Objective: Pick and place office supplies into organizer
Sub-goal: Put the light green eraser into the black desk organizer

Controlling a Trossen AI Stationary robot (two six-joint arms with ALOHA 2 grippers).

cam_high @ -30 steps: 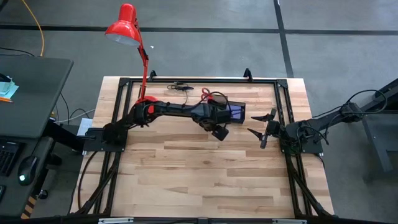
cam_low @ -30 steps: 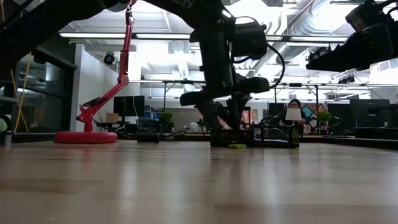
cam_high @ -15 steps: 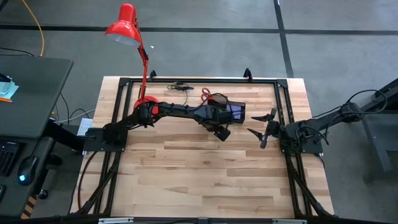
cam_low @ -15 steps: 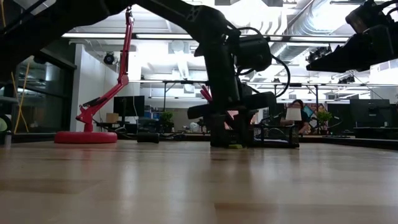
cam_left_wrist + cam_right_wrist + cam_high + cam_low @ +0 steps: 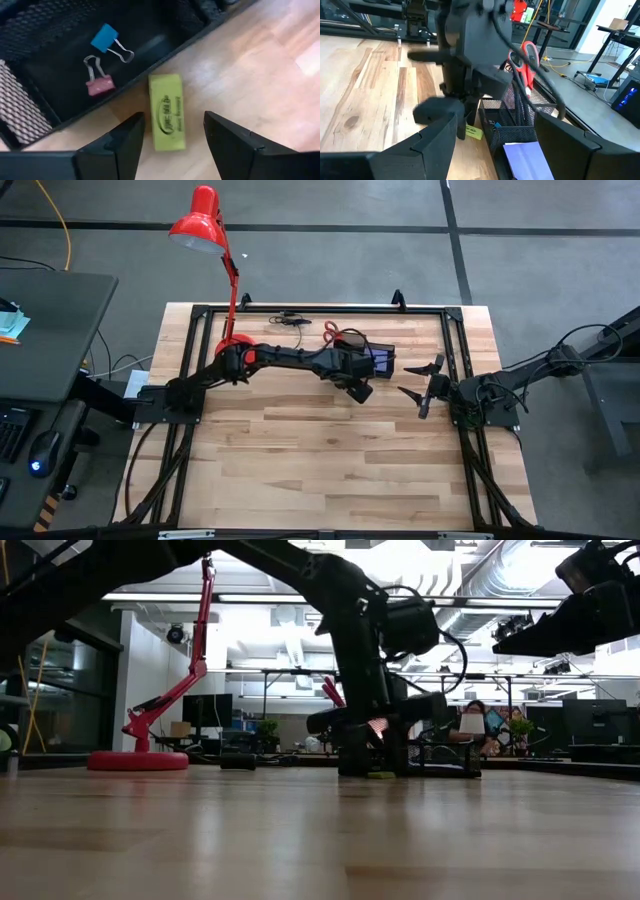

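Pale wooden planks make up the table [image 5: 330, 450], ringed by a black frame, with grey floor around it and a wide office hall beyond in the low view. At the far left of the table stands a red desk lamp [image 5: 205, 225].

Reaching from the left side across the far half, the left arm ends over the near edge of the organizer [image 5: 372, 356], a black mesh tray lying in the far middle of the table. Red-handled scissors [image 5: 335, 333] stand in its far end and a purple note pad [image 5: 381, 361] lies in the end nearer the right arm. The wrist view looks into a low compartment [image 5: 75, 75] holding a blue binder clip [image 5: 106, 38] and a pink binder clip [image 5: 98, 86].

The left gripper [image 5: 172, 132] hangs above the yellow-green piece [image 5: 166, 111], a small block lying on the wood, touching or just beside the organizer's outer wall. Its fingers are spread, one on each side of the block, grasping nothing.

The right gripper [image 5: 420, 380] waits at the right side, well apart from the tray, fingers parted and empty.
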